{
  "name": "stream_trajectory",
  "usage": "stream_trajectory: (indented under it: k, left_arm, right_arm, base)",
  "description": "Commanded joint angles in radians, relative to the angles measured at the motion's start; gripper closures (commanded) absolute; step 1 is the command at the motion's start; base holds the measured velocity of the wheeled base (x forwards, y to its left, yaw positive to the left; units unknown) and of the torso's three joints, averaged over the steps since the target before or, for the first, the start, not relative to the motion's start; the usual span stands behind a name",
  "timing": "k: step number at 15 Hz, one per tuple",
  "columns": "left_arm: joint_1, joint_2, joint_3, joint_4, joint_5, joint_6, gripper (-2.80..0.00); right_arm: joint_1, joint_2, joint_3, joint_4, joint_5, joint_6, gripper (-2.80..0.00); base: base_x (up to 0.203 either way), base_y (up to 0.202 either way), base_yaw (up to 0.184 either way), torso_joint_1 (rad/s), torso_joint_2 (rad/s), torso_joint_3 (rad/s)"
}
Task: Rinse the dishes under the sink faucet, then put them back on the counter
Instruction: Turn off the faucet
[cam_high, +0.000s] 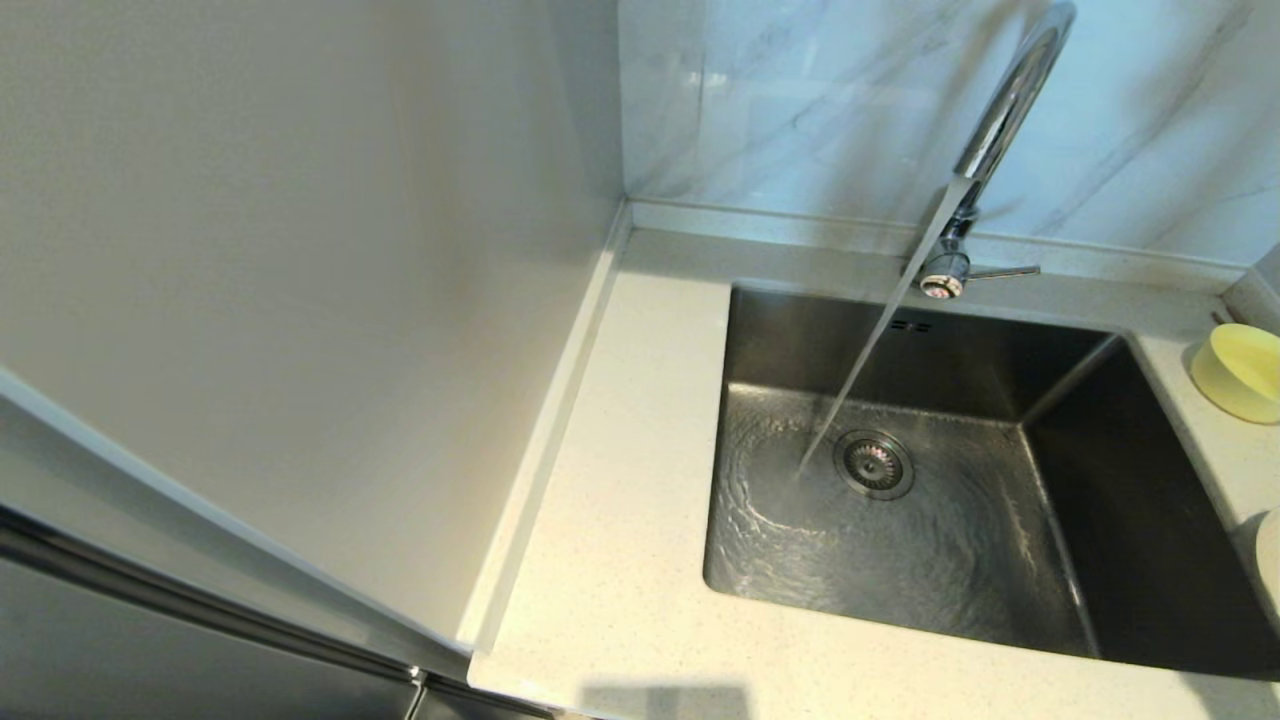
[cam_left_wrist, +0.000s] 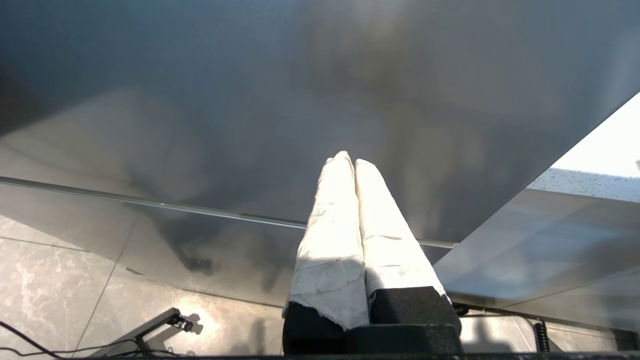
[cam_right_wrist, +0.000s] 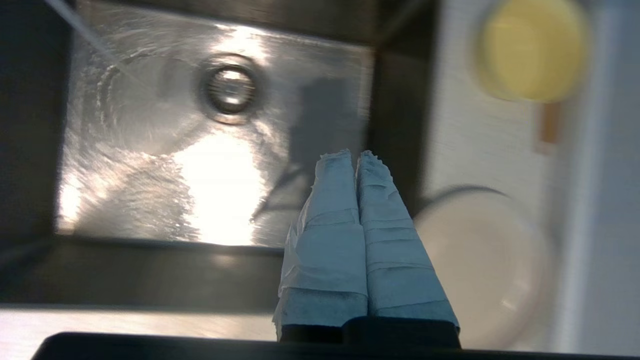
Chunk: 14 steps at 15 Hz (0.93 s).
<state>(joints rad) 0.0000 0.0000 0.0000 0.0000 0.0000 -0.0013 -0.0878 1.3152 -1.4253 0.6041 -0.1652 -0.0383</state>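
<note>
Head view: the tall curved chrome gooseneck faucet (cam_high: 1010, 100) is running, a thin slanted stream of water (cam_high: 870, 350) striking the floor of the deep rectangular brushed stainless-steel sink (cam_high: 1150, 530) just beside the round metal drain strainer (cam_high: 874, 463). Ripples spread across the basin floor. The faucet's thin straight lever handle (cam_high: 1003, 272) projects from its round base. On the off-white speckled stone counter (cam_high: 620, 560), to the robot's right of the sink, stands the small pale yellow round bowl (cam_high: 1238, 372); nearer the robot on the same side, a cream-white round dish (cam_high: 1268, 560) shows only at the frame edge. Neither arm appears in this view.

Left wrist view: the left gripper (cam_left_wrist: 348, 159), its fingers wrapped in white tape, has its tips pressed together with nothing between them. It faces a dark glossy cabinet panel (cam_left_wrist: 250, 100), with grey tiled floor (cam_left_wrist: 50, 280) beyond (well away from the sink).

Right wrist view: the right gripper (cam_right_wrist: 353, 156), fingers wrapped in pale blue tape, is likewise closed on nothing. It hangs above the sink's right-hand edge. The yellow bowl (cam_right_wrist: 531, 49) and cream-white dish (cam_right_wrist: 480, 265) both rest on the counter, apart from the fingers.
</note>
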Motion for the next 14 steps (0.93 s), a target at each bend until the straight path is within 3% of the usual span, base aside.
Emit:
stream_trajectory:
  k: [1, 5, 10, 14]
  left_arm:
    - [0.000, 0.000, 0.000, 0.000, 0.000, 0.000, 0.00]
    - [0.000, 0.002, 0.000, 0.000, 0.000, 0.001, 0.00]
    - [0.000, 0.001, 0.000, 0.000, 0.000, 0.000, 0.00]
    - [0.000, 0.000, -0.001, 0.000, 0.000, 0.000, 0.00]
  right_arm:
    - [0.052, 0.167, -0.081, 0.014, 0.027, 0.079, 0.00]
    - [0.106, 0.422, -0.252, 0.022, 0.116, 0.280, 0.00]
    - [0.114, 0.564, -0.365, -0.005, 0.121, 0.329, 0.00]
    - [0.112, 0.632, -0.378, -0.125, 0.038, 0.356, 0.00]
  base:
    - [0.000, 0.000, 0.000, 0.000, 0.00, 0.000]
    - [0.000, 0.000, 0.000, 0.000, 0.00, 0.000]
    - [0.000, 0.000, 0.000, 0.000, 0.00, 0.000]
    - [0.000, 0.000, 0.000, 0.000, 0.00, 0.000]
